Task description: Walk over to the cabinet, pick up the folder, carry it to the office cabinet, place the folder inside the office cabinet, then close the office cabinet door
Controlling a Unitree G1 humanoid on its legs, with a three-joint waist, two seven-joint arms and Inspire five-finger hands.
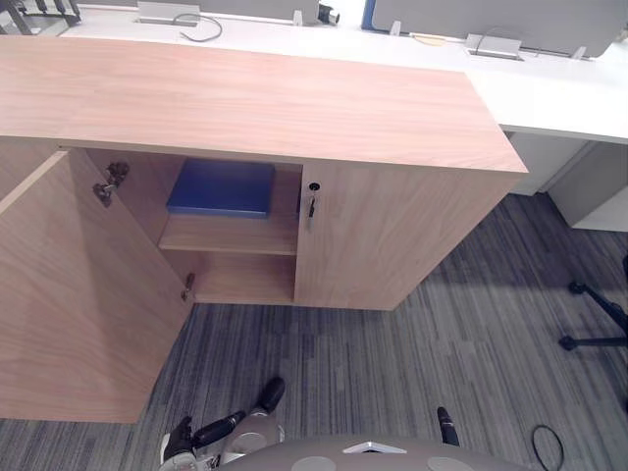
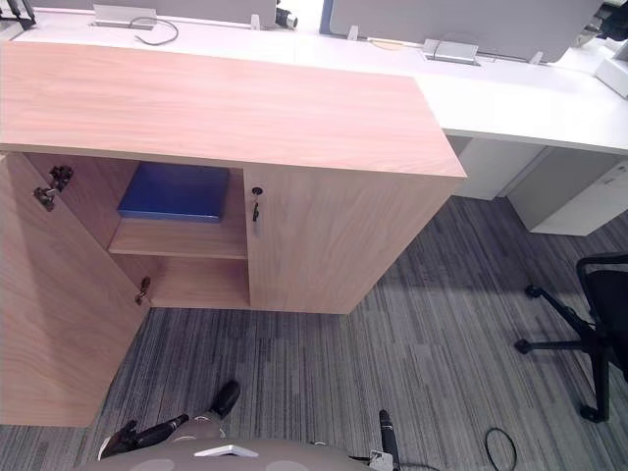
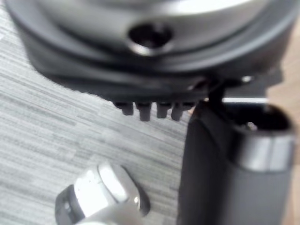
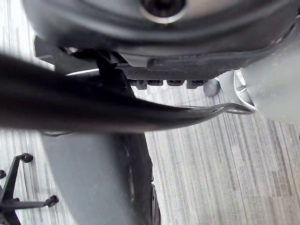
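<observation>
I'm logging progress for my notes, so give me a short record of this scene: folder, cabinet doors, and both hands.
folder: blue, flat on the upper shelf inside the cabinet
left door: swung open
right door: shut, key in its lock
left hand: low, away from the cabinet
right hand: low, away from the cabinet
still to do: close the left door

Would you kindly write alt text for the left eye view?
A blue folder lies flat on the upper shelf of a wooden cabinet whose left door stands open; the right door is shut.
</observation>
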